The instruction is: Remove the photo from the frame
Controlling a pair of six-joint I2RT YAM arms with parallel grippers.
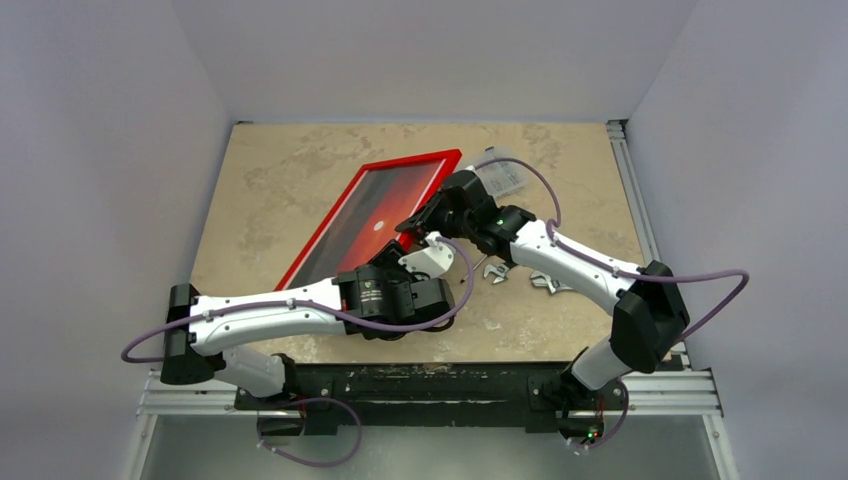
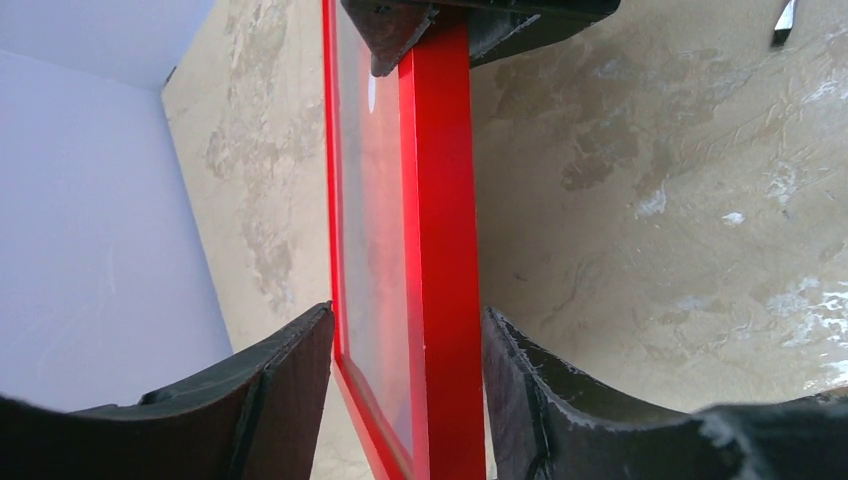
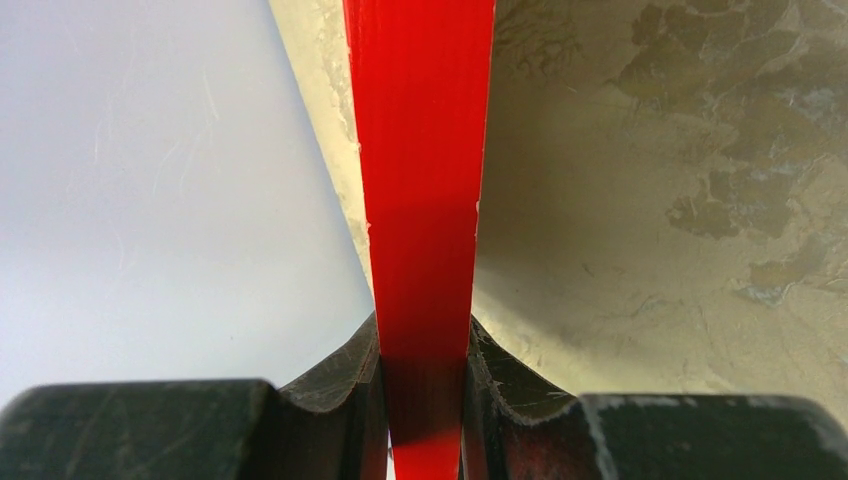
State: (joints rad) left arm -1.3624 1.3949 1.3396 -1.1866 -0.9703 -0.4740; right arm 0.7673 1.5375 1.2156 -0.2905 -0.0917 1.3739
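The right hand (image 3: 422, 345) has its dark, scuffed fingers clamped on the frame (image 3: 420, 150), a thin, glossy red bar. The left hand (image 2: 408, 320) straddles the same edge nearer the arm bases; I cannot tell whether it pinches. The photo (image 1: 378, 215), a dark-red sunset rectangle, sits inside the frame, tilted over the mottled beige stone worktop (image 1: 290, 170).

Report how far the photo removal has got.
Done: the frame is tilted up, with the right gripper clamped on its rim. In hand: the left gripper straddles the same rim; grip unclear. Left: the photo sits inside the frame, so pulling it out remains.
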